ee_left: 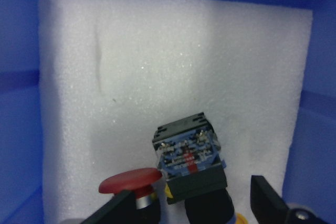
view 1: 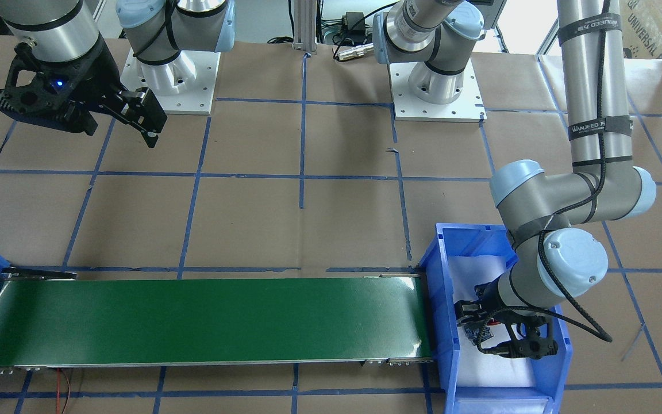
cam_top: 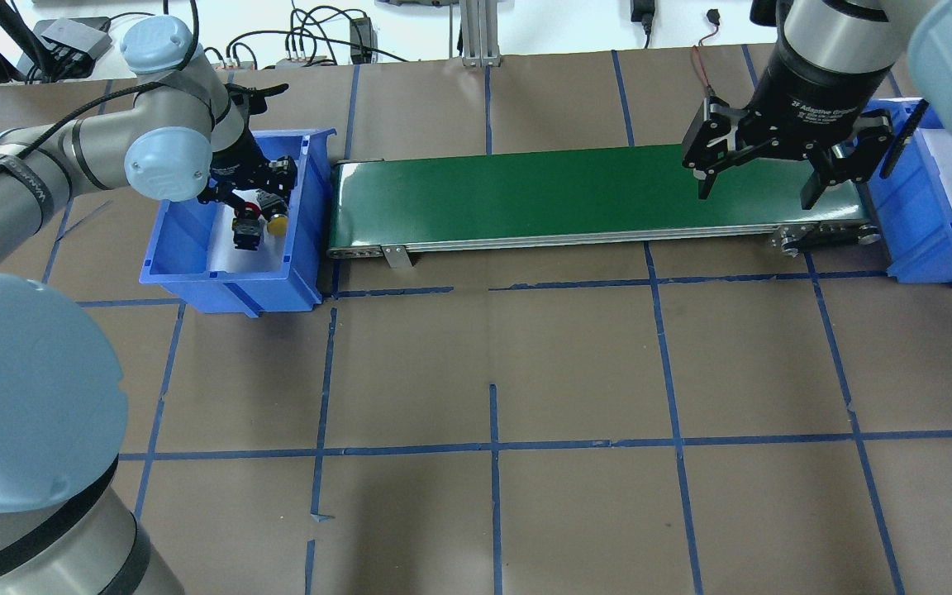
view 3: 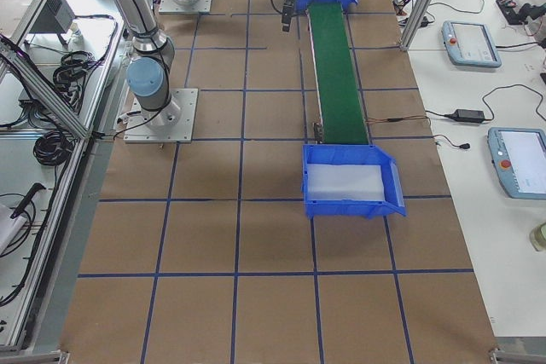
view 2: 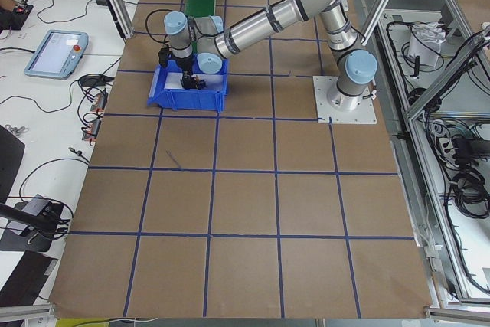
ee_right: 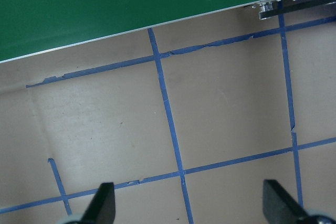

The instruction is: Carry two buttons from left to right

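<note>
Blue bin (cam_top: 232,281) holds one red button (ee_left: 130,180), one yellow button (cam_top: 278,223).

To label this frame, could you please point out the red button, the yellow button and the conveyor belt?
red button (ee_left: 130,180), left wrist view, on its mushroom cap.
yellow button (cam_top: 278,223), overhead view, on its cap.
conveyor belt (cam_top: 525,194), overhead view, on its green surface.

Stretched far out to robot's own side: left arm (cam_top: 38,165), elbow bent, wrist turned down. At its end, left gripper (ee_left: 191,192) points downward, held low, jaws apart, fingers (ee_left: 119,207) wide to both sides. Reaching forward: right arm (cam_top: 823,58), wrist near vertical. Below it, right gripper (cam_top: 757,197) hangs higher, points straight down, jaws fully spread, fingertips (ee_right: 278,200) well apart.
</note>
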You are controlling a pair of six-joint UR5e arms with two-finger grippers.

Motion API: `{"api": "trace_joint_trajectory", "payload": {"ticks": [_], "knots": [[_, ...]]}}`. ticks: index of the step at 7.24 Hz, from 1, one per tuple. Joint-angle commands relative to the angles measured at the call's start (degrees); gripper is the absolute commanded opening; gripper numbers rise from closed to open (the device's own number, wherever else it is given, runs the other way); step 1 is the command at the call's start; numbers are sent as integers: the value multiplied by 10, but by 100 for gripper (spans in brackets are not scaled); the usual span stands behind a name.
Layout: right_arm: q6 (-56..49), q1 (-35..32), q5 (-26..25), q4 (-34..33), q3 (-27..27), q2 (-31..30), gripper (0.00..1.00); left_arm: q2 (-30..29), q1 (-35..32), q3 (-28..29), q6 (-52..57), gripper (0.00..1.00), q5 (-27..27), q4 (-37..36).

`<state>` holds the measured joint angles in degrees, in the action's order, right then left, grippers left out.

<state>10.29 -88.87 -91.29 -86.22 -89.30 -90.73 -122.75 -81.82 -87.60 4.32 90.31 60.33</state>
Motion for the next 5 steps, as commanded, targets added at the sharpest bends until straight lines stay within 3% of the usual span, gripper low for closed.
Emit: {"api": "trace_joint_trajectory", "payload": {"ticks": [1, 3, 4, 5], "knots": [[0, 0, 0, 3, 0, 0, 100, 19, 3, 3, 3, 93, 2, 12], [0, 0, 0, 2, -1, 1, 100, 39, 7, -9, 7, 92, 4, 33], [0, 0, 0, 1, -1, 2, 100, 42, 8, -9, 9, 87, 6, 45], [0, 0, 1, 3, -1, 2, 100, 44, 11, -8, 10, 86, 32, 61]]}}
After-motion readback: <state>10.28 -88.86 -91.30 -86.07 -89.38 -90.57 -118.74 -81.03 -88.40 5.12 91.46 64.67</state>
